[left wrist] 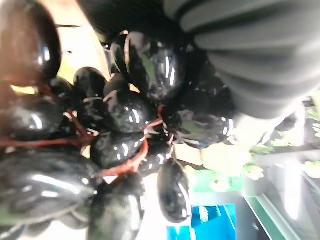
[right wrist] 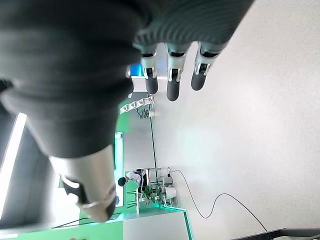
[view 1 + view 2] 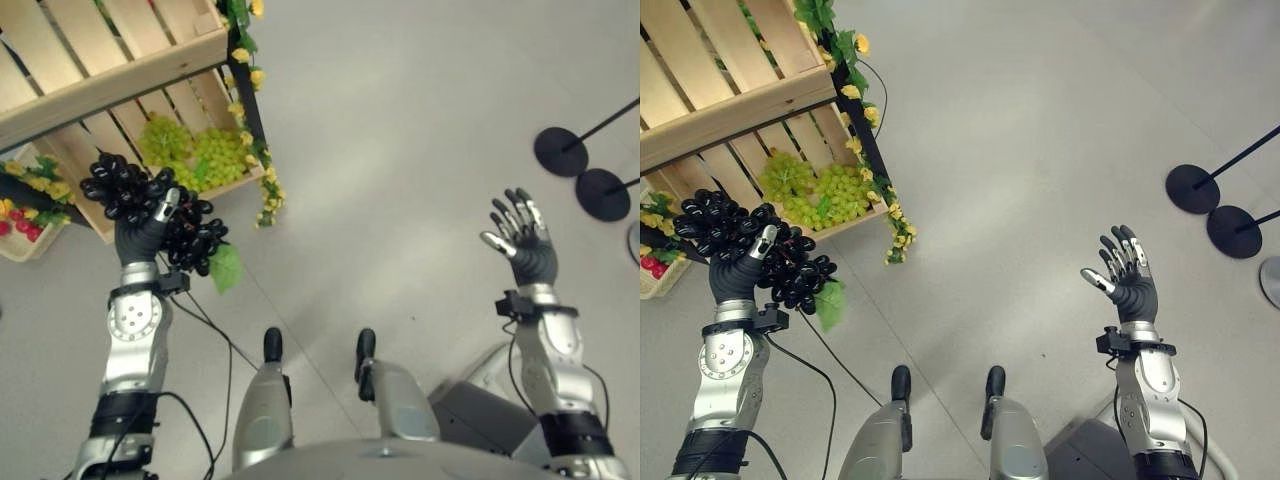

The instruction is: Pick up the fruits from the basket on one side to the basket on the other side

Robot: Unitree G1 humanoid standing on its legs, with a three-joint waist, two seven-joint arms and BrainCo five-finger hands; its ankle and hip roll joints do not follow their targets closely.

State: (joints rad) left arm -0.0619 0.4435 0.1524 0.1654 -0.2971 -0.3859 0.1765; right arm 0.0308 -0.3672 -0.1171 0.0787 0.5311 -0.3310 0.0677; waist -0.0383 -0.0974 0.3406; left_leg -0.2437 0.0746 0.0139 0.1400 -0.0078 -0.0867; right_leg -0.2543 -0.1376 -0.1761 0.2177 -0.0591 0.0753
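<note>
My left hand (image 3: 142,236) is shut on a bunch of black grapes (image 3: 130,190) with a green leaf, held in the air just in front of the wooden crate (image 3: 95,85). The glossy black grapes (image 1: 115,125) crowd the left wrist view, pressed against the hand's dark cover. Green grapes (image 3: 200,155) lie in the crate's lower bin. My right hand (image 3: 522,238) is raised at the right, open with fingers spread and nothing in it; its fingers (image 2: 172,80) hang straight in the right wrist view.
A small basket (image 3: 22,245) with red and yellow fruit sits left of the crate. A yellow-flower garland (image 3: 255,120) runs down the crate's black post. Two black round stand bases (image 3: 580,170) rest on the grey floor at the right.
</note>
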